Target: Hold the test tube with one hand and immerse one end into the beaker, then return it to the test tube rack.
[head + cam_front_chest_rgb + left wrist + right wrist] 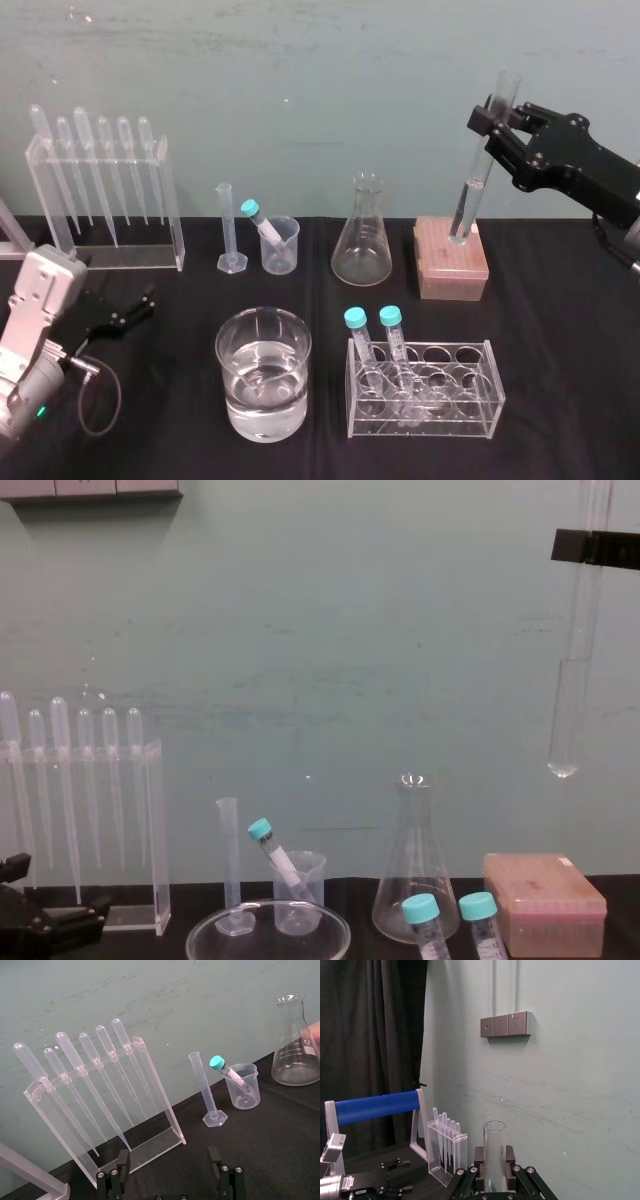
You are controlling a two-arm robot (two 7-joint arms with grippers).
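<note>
Head view: at the far right, the right gripper is clamped on the upper part of the test tube, which hangs tilted above a pink box. The beaker of water sits near centre, the test tube rack to its right, and the left gripper rests near left

Left wrist view: its fingers stand apart, empty

Chest view: the tube's round bottom hangs free, high above the table

Thin glass is likely light, stiff, slick and brittle, so a high, gentle grip suits, leaving the lower end to dip
</note>
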